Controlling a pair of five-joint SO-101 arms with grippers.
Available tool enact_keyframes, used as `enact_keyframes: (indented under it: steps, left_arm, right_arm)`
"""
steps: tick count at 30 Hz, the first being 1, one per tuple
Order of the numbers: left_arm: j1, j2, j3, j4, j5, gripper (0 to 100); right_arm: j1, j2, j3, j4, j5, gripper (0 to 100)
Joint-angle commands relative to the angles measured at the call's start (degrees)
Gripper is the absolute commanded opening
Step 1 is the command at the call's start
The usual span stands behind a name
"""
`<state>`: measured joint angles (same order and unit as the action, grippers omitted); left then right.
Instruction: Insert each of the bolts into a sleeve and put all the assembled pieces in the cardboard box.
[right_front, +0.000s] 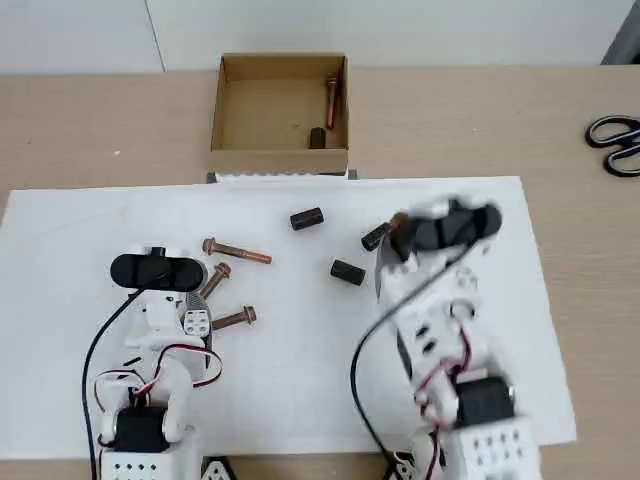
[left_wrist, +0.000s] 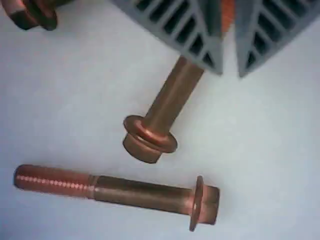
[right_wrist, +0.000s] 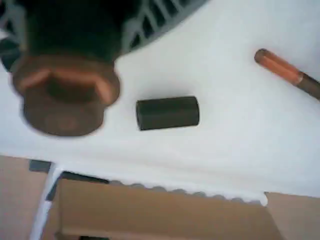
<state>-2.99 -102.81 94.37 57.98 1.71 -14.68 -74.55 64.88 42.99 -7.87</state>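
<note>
Cardboard box (right_front: 280, 158) at the far edge of the table, just past the white paper sheet (right_front: 290, 350). Inside it, near one side wall, lie 1 boxed bolt (right_front: 331, 88) and 1 boxed sleeve (right_front: 317, 137). Whether those 2 are joined I cannot tell. The right gripper (right_front: 392, 232) hangs over the paper, pinching a copper bolt (right_wrist: 65, 95) whose flanged head faces its wrist camera. A dark sleeve (right_front: 376, 237) sits right at its tip. 2 more sleeves lie loose on the paper: the far sleeve (right_front: 307, 218) toward the box and the near sleeve (right_front: 347, 271) beside the right arm. On the left side are 3 bolts, the long bolt (left_wrist: 120, 192), the middle bolt (left_wrist: 160, 112) and the short bolt (right_front: 235, 318). The left gripper (left_wrist: 227, 70) sits low over the shank end of the middle bolt, and I cannot tell whether it has a grip. Scissors (right_front: 615, 142) rest on bare table, well apart from everything.
</note>
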Motion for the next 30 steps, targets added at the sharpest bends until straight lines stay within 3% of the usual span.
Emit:
enact_keyframes:
  steps: [1,5,16,30]
  left_arm:
    - [-0.35,-0.44,-0.22,-1.41,-0.26,1]
    - [-0.26,-0.44,-0.22,-1.41,-0.35,1]
    - [-0.26,-0.44,-0.22,-1.41,-0.26,1]
    - [-0.62,-0.44,-0.22,-1.23,-0.18,1]
  right_arm:
    - [2.15,17.63,-15.74,-3.47,-0.79,0.4]
    - [2.07,33.98,-28.40,-4.53,-0.26,0.4]
    - [1.98,71.96,-63.65,-4.35,10.11,0.4]
    - [-5.14,102.29,-96.97,-4.70,27.16,0.4]
